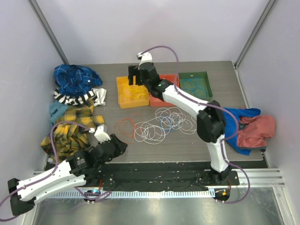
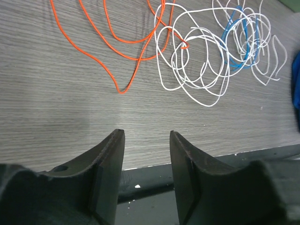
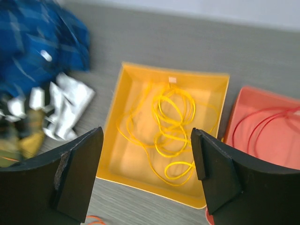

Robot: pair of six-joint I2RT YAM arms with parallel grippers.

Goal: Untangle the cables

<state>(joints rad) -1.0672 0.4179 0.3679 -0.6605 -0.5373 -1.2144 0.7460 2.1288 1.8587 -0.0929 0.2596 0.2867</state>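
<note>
The tangled cables (image 1: 164, 123) lie mid-table: white loops (image 2: 201, 70) with a blue one (image 2: 234, 42) among them, and an orange cable (image 2: 108, 51) spread to their left. My left gripper (image 2: 147, 140) sits low at the table's near edge (image 1: 121, 143), short of the orange cable, open with nothing between its fingers. My right gripper (image 3: 146, 136) hovers open above the yellow tray (image 3: 119, 154), also seen from above (image 1: 133, 79). Yellow cables (image 3: 171, 126) lie loose in that tray, below the jaws and not held.
A red tray (image 3: 276, 117) with a red cable stands right of the yellow tray (image 1: 123, 96), then a green tray (image 1: 206, 77). Heaped cloths fill the left side (image 1: 75, 79), and more lie at the right edge (image 1: 253, 129). The purple arm hose (image 1: 164, 48) arcs overhead.
</note>
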